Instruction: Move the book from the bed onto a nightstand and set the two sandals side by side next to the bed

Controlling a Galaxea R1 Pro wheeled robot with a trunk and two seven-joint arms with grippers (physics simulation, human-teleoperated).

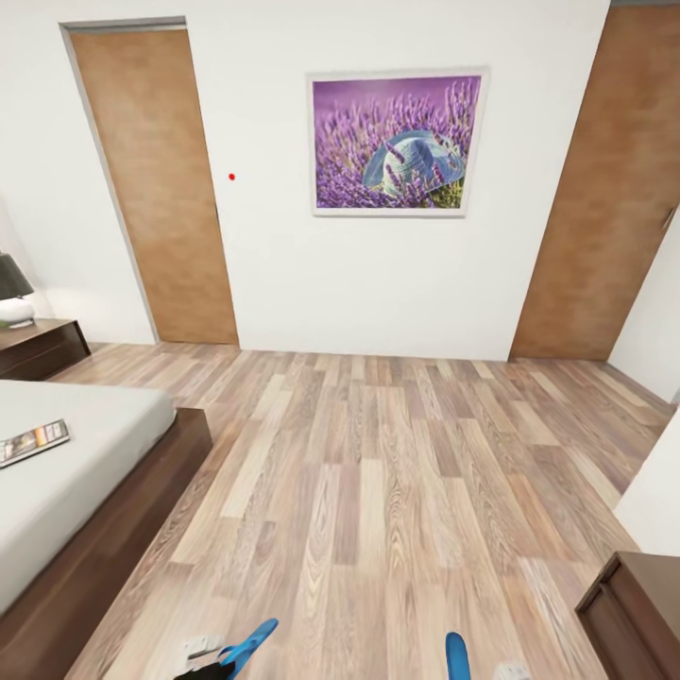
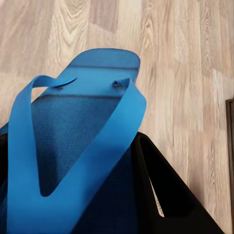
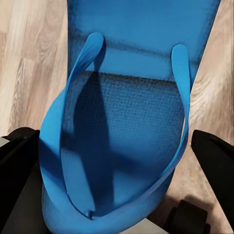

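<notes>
Gripping one sandal (image 2: 73, 131) in my left pincer (image 1: 212, 669), the other sandal (image 3: 126, 126) in my right pincer (image 3: 117, 195). The book (image 1: 33, 442) lies on the bed (image 1: 85, 472).

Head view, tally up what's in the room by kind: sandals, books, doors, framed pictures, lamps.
Sandals: 2, left sandal, right sandal
Books: 1, the book on the bed
Doors: 2, left door, right door
Framed pictures: 1, lavender picture
Lamps: 1, lamp
Total: 7
</notes>
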